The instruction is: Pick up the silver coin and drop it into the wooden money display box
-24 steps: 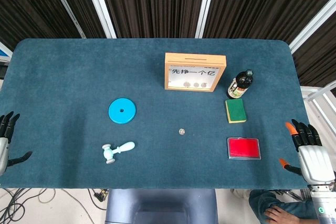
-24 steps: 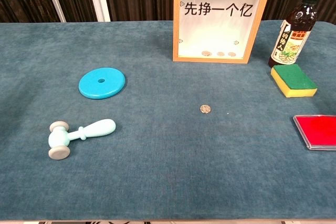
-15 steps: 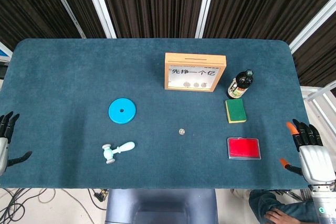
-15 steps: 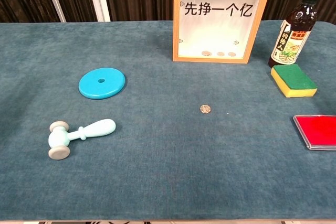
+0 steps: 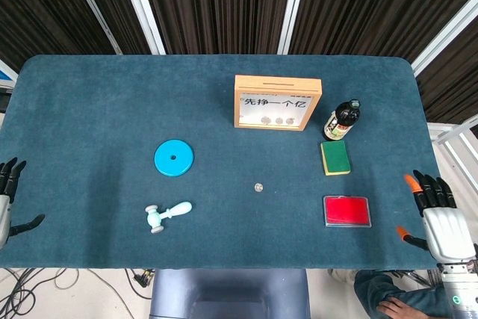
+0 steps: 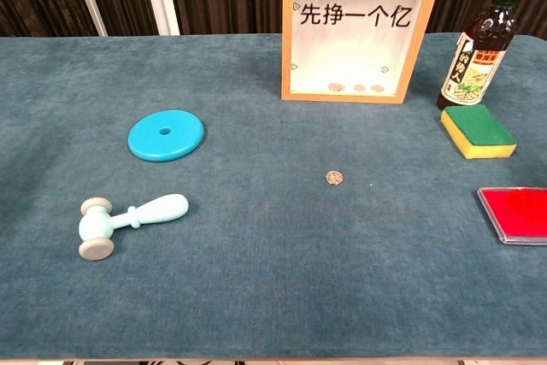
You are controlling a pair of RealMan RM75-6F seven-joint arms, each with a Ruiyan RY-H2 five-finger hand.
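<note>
The silver coin lies flat on the blue cloth near the table's middle, in front of the wooden money display box. The box stands upright at the back, with three coins resting inside behind its clear front. My right hand hovers off the table's right front corner, fingers spread and empty. Off the left front edge is my left hand, also empty with fingers apart. Neither hand shows in the chest view. Both are far from the coin.
A dark bottle stands right of the box, with a green-yellow sponge and a red pad in front of it. A blue disc and a pale toy hammer lie left of the coin.
My right hand has stayed where it was. The coin and all other objects have not moved.
</note>
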